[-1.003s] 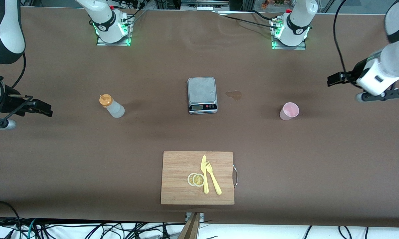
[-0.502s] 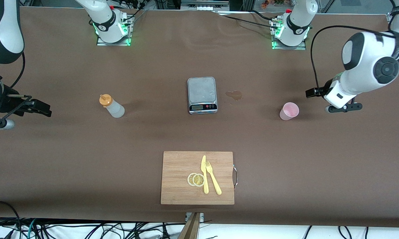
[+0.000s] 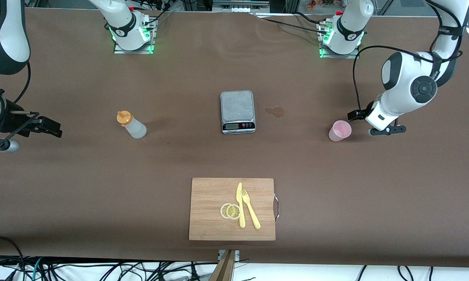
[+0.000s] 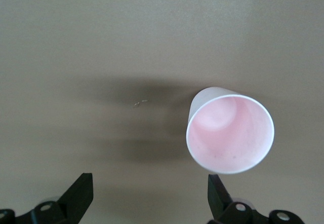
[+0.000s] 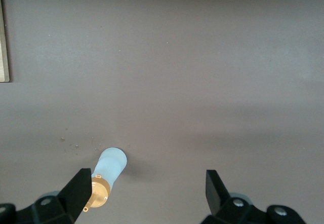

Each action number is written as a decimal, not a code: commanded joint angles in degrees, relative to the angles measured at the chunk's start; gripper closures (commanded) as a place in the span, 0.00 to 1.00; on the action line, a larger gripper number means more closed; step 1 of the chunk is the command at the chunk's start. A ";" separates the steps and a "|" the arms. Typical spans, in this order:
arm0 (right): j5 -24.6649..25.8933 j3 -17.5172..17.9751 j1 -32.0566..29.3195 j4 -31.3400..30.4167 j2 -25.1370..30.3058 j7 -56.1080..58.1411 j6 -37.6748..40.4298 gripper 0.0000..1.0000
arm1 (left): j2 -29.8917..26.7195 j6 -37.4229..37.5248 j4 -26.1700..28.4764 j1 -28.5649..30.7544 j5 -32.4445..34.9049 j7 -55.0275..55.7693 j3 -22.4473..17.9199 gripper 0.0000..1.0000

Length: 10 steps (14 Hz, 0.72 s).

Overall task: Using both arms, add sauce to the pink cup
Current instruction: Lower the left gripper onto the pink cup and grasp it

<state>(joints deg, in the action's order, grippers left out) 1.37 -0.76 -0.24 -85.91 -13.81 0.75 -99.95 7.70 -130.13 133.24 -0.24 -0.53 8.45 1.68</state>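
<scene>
Scale display [image 3: 234,125] digits too small to read; both wrist views crop their own finger bases; cutting board [image 5: 4,41] mostly cut off.

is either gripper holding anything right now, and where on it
Nothing is held. The left gripper is open beside the pink cup; the right gripper is open, apart from the sauce bottle.

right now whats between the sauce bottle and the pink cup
In the front view, the grey scale stands between the sauce bottle and the pink cup, with a small wet stain beside it.
</scene>
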 commanded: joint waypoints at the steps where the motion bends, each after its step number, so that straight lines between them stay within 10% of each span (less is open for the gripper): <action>1: 0.30 0.05 -0.28 0.56 0.19 0.39 0.02 0.00 | 2.83 -3.63 -0.44 -0.99 0.18 -0.80 -0.18 0.00; 5: 0.82 0.05 0.07 0.48 0.10 0.22 0.11 0.00 | 6.09 -5.31 -0.44 -1.78 0.18 -0.80 -0.18 0.19; 8: 0.47 -0.03 -0.28 0.48 0.10 0.13 0.19 0.00 | 6.53 -5.31 -0.44 -1.96 0.18 -0.80 -0.18 0.93; 10: 0.47 -0.12 -0.28 0.48 0.19 -0.05 0.54 0.00 | 6.36 -4.70 -0.61 -2.48 0.18 -0.80 -0.18 1.00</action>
<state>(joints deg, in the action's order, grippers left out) 1.43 -0.82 -0.45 -85.90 -13.82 0.77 -100.00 14.14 -135.12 133.20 -1.88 -0.53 8.45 1.77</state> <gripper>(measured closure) 0.000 0.599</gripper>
